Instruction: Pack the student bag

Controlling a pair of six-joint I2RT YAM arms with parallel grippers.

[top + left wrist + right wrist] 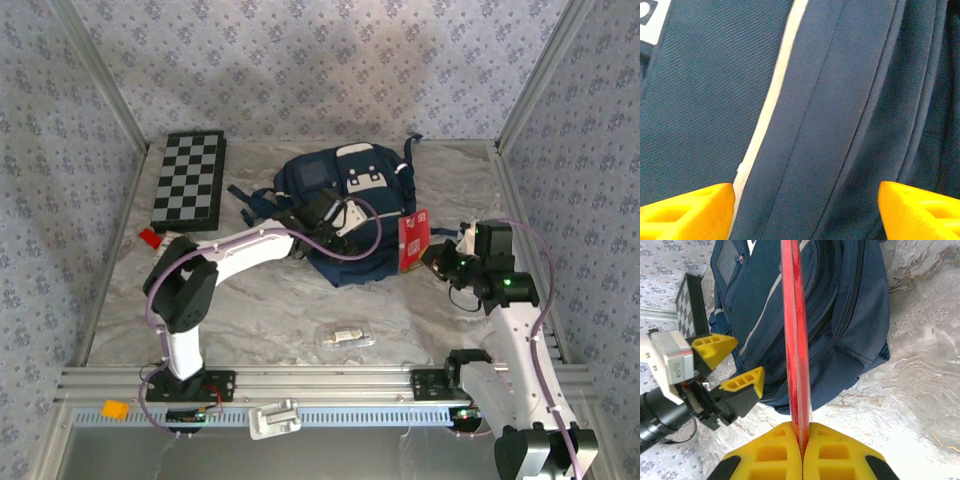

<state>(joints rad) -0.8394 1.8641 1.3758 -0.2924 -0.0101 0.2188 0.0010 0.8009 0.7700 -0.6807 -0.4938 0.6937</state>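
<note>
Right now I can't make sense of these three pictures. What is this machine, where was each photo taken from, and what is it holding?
It is two white robot arms, the left arm and the right arm, bolted to a table's near edge. Each ends in a two-finger gripper with yellow fingers. The wide picture comes from a camera above and behind them; the other two come from cameras on the wrists. On the marbled table lie a navy student bag, a chessboard and a small clear packet. The left gripper is open close to the bag, holding nothing. The right gripper is shut on a thin flat red item, perhaps a book, seen edge-on.
</note>
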